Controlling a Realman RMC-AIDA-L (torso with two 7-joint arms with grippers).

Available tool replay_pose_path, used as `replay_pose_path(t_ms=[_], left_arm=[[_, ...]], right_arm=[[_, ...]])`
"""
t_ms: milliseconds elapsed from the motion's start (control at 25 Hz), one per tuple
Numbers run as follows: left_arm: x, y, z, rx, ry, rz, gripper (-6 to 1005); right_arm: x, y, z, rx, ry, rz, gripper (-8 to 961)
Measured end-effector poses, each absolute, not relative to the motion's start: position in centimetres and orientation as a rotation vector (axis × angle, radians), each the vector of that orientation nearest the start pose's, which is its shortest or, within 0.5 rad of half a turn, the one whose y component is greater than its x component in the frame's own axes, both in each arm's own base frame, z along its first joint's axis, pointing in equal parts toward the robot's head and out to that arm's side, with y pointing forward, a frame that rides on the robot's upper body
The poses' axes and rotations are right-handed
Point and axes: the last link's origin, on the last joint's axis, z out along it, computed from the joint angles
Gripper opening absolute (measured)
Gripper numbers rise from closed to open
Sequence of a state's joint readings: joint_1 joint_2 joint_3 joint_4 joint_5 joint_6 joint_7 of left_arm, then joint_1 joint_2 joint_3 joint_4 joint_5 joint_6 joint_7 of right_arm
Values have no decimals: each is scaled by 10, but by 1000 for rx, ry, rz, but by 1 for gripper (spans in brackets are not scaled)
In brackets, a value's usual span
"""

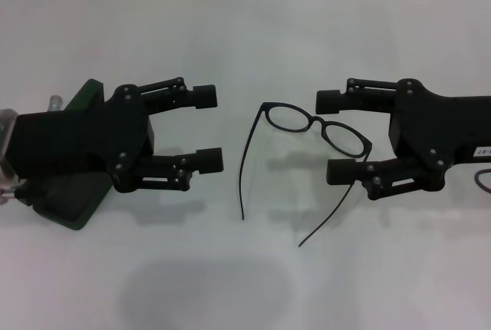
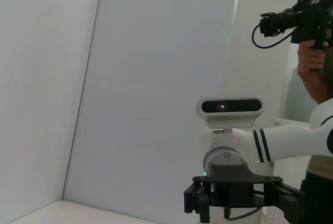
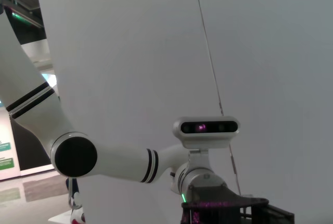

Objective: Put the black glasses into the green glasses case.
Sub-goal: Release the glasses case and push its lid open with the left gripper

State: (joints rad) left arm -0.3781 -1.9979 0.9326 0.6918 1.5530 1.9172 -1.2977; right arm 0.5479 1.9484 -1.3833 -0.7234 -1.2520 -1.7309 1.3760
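Head view: thin black-framed glasses [image 1: 318, 132] w/ two oval clear lenses lie on the white table [image 1: 253, 31], roughly mid-table, temple arms unfolded and stretching toward the robot. The right pincer [image 1: 333, 135] hovers high above the glasses; nothing touches the frame.

Right pincer: chunky black, comes in from the right side, fingers spread apart, both well above the frame, tips pointing toward the centre.

Left pincer [image 1: 207, 128]: also black, on the left side, fingers spread apart w/ nothing between them, tips pointing toward the glasses but well apart from them.

Dark green rectangular glasses case [image 1: 69, 196] w/ rounded corners lies on the table at far left, mostly hidden under the left pincer's body; only a top corner and the lower part show. Open or closed: can't tell.

Left wrist view: the other arm's white body and black pincer farther off, against a pale wall [image 2: 156, 78]. Right wrist view shows the same kind of scene; no glasses or case in either.
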Motion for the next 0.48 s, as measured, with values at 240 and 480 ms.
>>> replay_pose_path(t_ms=[240, 480], left_arm=[[-242, 273, 40, -2805, -334, -1224, 878], [-237, 279, 42, -2784, -341, -1224, 877]], right_arm=[[168, 310, 10, -3000, 177, 1234, 872], [176, 311, 18, -2926, 202, 1260, 872]])
